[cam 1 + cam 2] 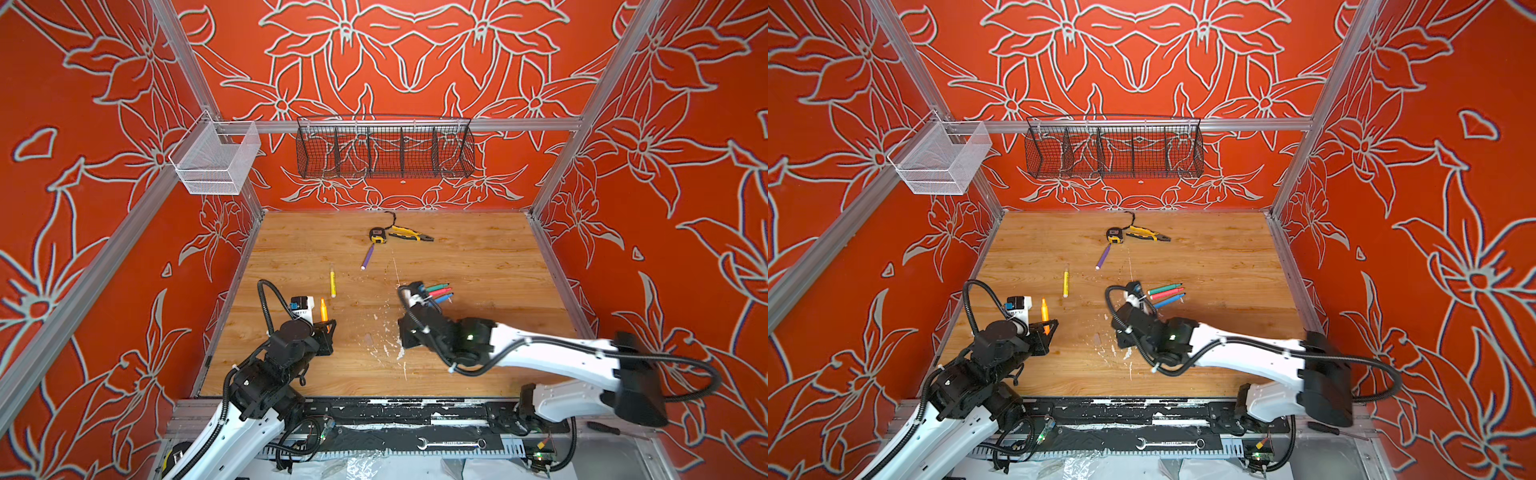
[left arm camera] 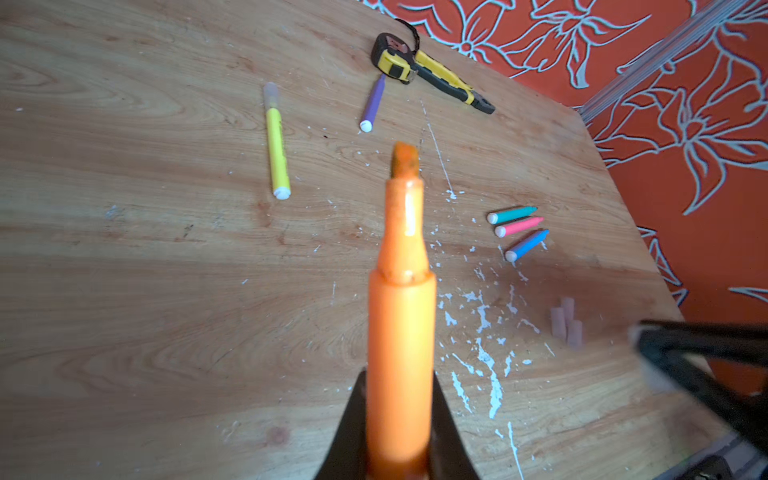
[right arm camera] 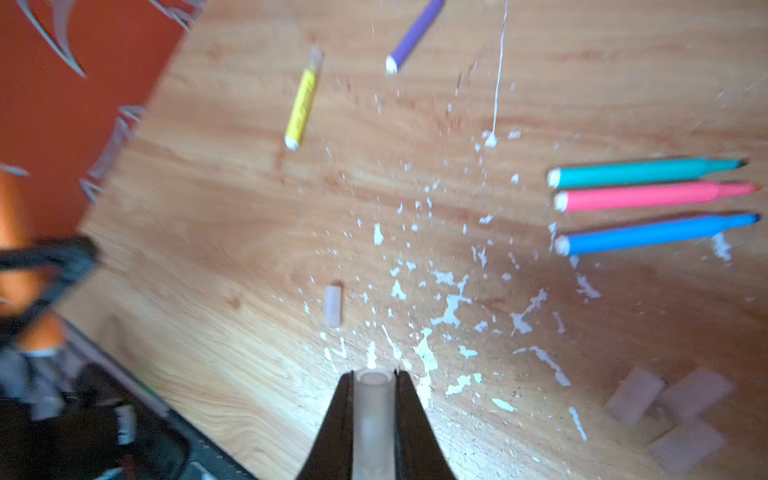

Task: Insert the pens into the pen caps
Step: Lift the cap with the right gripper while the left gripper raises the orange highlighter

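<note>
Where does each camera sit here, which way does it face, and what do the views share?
Top views: high over the near edge, looking down and back across the table; left arm and right arm show.
Left wrist: on the left arm, looking along the left hand, shut on the orange pen.
Right wrist: on the right arm, looking along the right hand, shut on a clear cap.
Shared: the yellow pen and purple pen show in all views; each wrist view catches the other hand.

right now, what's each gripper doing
left gripper: shut on the orange pen
right gripper: shut on a clear cap
</note>
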`<move>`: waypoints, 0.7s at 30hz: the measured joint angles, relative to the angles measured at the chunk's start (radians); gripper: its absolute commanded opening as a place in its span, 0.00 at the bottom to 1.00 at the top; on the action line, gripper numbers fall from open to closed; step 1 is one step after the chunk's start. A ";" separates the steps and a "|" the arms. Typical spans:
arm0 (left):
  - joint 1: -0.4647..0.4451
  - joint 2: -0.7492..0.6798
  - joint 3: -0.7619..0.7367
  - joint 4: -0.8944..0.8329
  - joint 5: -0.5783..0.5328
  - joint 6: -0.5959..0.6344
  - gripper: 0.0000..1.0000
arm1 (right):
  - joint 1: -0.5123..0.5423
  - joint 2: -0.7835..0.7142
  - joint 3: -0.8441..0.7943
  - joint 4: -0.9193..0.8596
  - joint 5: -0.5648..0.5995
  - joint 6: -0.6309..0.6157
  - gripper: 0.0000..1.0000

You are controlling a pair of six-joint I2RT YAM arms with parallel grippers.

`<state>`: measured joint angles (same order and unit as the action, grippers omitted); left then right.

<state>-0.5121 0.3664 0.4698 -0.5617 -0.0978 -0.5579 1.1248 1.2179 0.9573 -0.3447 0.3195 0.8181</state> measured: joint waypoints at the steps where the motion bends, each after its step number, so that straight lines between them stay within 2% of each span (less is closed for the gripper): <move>1: 0.000 0.021 0.014 0.009 0.020 0.000 0.00 | -0.032 -0.055 0.000 -0.003 -0.017 -0.005 0.00; 5: -0.001 0.180 0.125 0.095 0.126 0.000 0.00 | -0.243 -0.274 0.014 -0.029 -0.064 -0.068 0.00; 7: -0.010 0.264 0.196 0.147 0.175 0.009 0.00 | -0.306 -0.340 0.023 -0.035 -0.063 -0.116 0.00; 11: -0.085 0.416 0.336 0.246 0.212 0.053 0.00 | -0.327 -0.476 -0.034 0.016 -0.059 -0.219 0.00; 15: -0.210 0.509 0.389 0.331 0.226 0.116 0.00 | -0.327 -0.584 -0.164 0.096 -0.023 -0.278 0.00; 18: -0.290 0.555 0.419 0.353 0.243 0.166 0.00 | -0.330 -0.560 -0.178 0.137 -0.011 -0.291 0.00; 21: -0.319 0.547 0.418 0.385 0.283 0.194 0.00 | -0.330 -0.485 -0.109 0.180 -0.020 -0.286 0.00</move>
<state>-0.8314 0.9134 0.8879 -0.1772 0.1848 -0.3637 0.7948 0.7330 0.8486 -0.1650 0.2996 0.5320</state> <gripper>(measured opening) 0.146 0.167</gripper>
